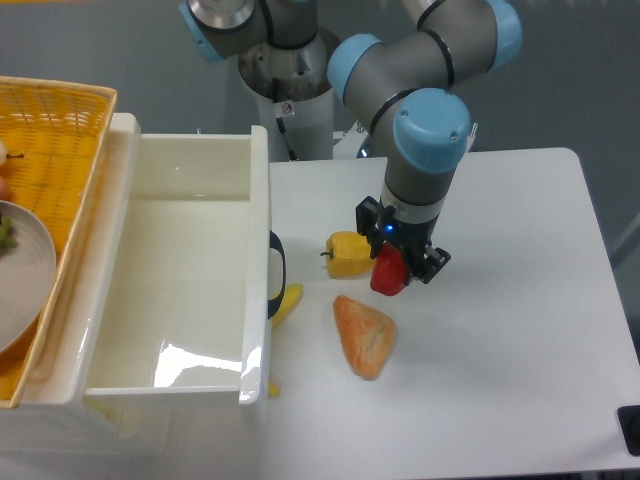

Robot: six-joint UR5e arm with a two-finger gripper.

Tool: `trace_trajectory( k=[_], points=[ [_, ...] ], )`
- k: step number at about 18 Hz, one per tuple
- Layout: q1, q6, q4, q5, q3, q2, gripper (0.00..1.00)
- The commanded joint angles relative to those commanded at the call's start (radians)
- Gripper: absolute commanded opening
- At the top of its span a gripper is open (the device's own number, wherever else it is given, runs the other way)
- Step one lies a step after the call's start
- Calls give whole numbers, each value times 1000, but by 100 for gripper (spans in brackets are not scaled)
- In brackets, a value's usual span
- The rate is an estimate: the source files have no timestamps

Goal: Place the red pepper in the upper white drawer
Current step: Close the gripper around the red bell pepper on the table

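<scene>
Nearest the camera, a white table [500, 400], bare along its front edge. On it, an orange wedge-shaped item [365, 334] with a rough skin, lying flat, just below and left of the gripper. To the left, a large glossy white rectangular plastic drawer box [180, 380], pulled open, with a dark curved handle [277, 272] on its front wall; a slim yellow banana-like piece [287, 302] lying just beside that handle. Farther back, a small glossy red bell pepper [388, 270], pinched between the black fingers of the two-finger gripper [400, 262], well apart from the drawer and above the tabletop. On the table well below it, to its left in view, a yellow pepper [348, 254] with a short stem. At far left, a yellow wicker basket [60, 130] holding a pale plate [25, 270]. At the back, the grey and blue arm [420, 90] and its white base [295, 110].
</scene>
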Motion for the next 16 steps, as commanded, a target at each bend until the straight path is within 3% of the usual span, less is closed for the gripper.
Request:
trace_trajectory(
  k=[7, 16],
  points=[
    [-8, -50, 3, -18, 3, -2, 48],
    [-14, -113, 6, -71, 51, -15, 48]
  ],
)
